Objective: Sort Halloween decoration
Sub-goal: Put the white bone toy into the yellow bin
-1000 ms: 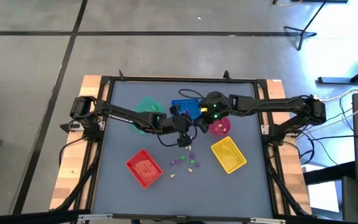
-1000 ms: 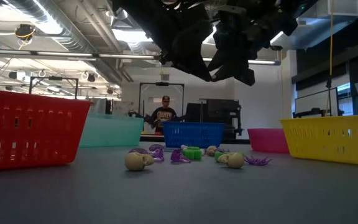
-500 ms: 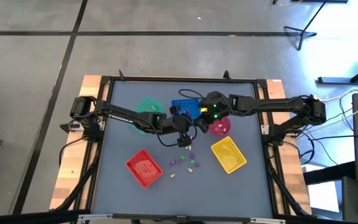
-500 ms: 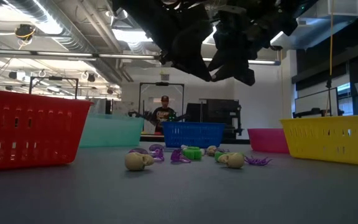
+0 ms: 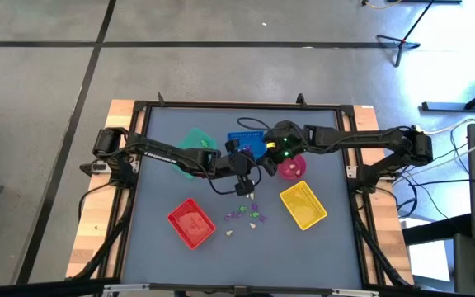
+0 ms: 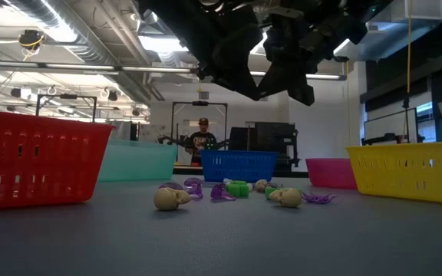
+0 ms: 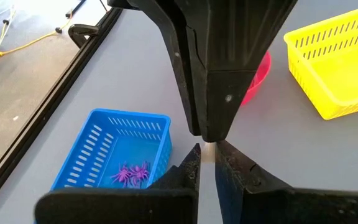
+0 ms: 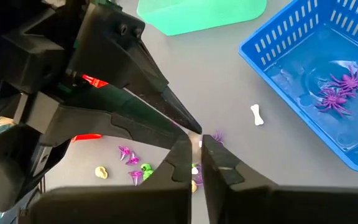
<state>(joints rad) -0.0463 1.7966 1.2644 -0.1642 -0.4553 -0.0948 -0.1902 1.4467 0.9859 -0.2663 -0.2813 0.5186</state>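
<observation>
The Halloween decoration is a scatter of tiny trinkets [image 5: 246, 214] lying on the grey table: skulls [image 6: 171, 199], purple spiders [image 6: 317, 198] and two green pieces [image 6: 238, 188]. Two purple spiders [image 8: 337, 93] lie in the blue tray [image 5: 250, 142]. A white bone [image 8: 257, 114] lies beside that tray. My left gripper [image 7: 207, 163] and my right gripper [image 8: 197, 152] meet tip to tip high above the table's middle [image 5: 260, 162]. Both are shut on one tiny pale trinket [image 7: 208, 149]. My left gripper pinches the pale trinket [image 7: 208, 151] between its two fingertips, slanting down from the table's left. The trinket is clear of the table. My right gripper pinches the same trinket [image 8: 200, 144] at its fingertips, from the table's right, opposite the left fingers.
A green tray [image 5: 195, 142] stands at the far left beside the blue one. A pink bowl [image 5: 293, 167] and a yellow tray [image 5: 303, 205] are on the right, and a red tray [image 5: 191, 223] is at the near left. A person [image 6: 202, 138] stands in the room beyond the table.
My right gripper has shut on the pale trinket that my left gripper holds. Both arms have stayed in place above the table's middle.
</observation>
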